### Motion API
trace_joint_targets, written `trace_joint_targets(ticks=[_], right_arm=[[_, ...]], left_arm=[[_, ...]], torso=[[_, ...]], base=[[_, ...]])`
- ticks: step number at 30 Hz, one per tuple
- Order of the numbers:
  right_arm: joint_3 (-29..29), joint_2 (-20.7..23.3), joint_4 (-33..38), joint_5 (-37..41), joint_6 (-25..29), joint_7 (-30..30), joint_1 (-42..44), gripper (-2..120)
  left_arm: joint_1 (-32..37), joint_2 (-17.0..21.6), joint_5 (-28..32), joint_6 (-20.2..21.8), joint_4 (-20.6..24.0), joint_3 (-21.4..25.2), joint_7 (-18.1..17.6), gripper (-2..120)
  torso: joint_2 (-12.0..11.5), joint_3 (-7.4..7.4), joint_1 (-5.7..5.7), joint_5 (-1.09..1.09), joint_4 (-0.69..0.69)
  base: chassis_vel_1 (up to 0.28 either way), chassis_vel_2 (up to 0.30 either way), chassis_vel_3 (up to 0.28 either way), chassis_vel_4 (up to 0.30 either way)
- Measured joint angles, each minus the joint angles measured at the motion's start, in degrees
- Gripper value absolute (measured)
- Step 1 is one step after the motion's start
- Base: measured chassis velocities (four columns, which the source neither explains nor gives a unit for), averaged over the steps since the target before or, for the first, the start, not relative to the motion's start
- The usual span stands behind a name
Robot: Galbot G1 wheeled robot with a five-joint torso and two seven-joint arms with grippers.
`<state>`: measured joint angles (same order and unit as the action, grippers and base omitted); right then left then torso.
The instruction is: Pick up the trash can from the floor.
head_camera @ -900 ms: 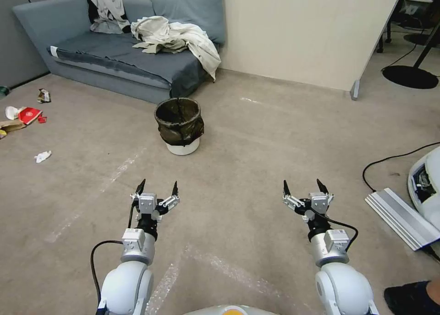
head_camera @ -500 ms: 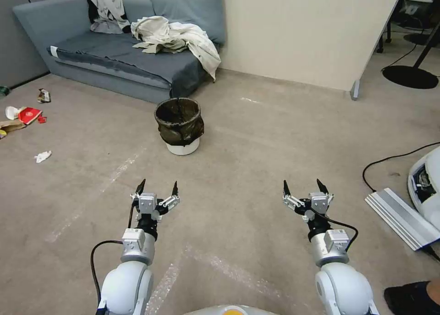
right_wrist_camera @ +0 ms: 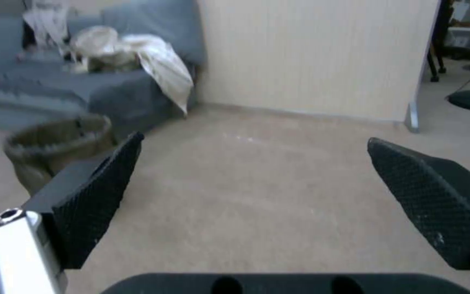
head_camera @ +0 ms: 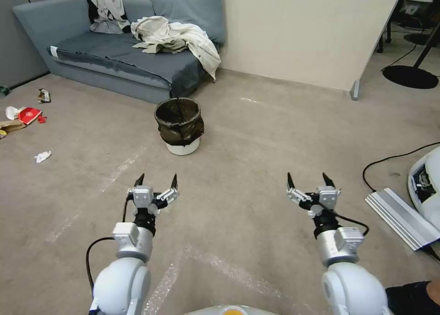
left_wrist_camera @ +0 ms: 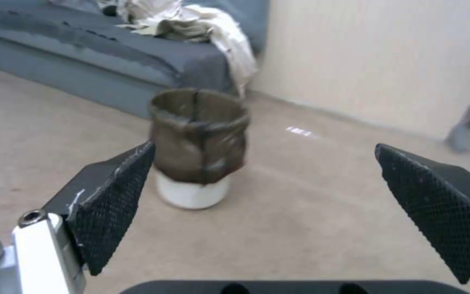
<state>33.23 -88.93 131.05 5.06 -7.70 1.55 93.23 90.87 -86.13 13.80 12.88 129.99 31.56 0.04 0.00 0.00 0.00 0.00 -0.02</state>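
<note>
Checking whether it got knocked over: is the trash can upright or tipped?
Upright. The trash can stands on its white base on the floor, its bag-lined mouth facing up; the left wrist view shows its sides vertical.

The floor [head_camera: 256,136] is a soft tan carpet with pale streaks. The trash can [head_camera: 179,124] stands on it near the middle, at twelve o'clock from the robot. Bits of litter [head_camera: 23,115] lie at ten o'clock. A black cord [head_camera: 389,159] lies at three o'clock.

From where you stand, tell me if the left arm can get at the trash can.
Probably yes: bare floor lies between the open left gripper and the upright trash can, though it must extend forward.
</note>
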Motion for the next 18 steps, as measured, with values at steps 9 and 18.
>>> trace_joint_targets(ticks=[9,18], right_arm=[[1.01,1.31,0.48,5.92,4.64,2.57,-0.21,100],[1.03,1.83,-0.88,6.59,6.59,2.91,-0.6,100]], left_arm=[[1.89,1.53,-0.45,-1.79,0.54,3.43,-0.62,100],[2.35,0.96,-0.44,-2.39,0.29,3.64,-0.3,100]], torso=[[0.0,0.0,0.0,-0.01,0.02],[0.0,0.0,0.0,0.01,0.02]], base=[[0.0,0.0,0.0,0.0],[0.0,0.0,0.0,0.0]])
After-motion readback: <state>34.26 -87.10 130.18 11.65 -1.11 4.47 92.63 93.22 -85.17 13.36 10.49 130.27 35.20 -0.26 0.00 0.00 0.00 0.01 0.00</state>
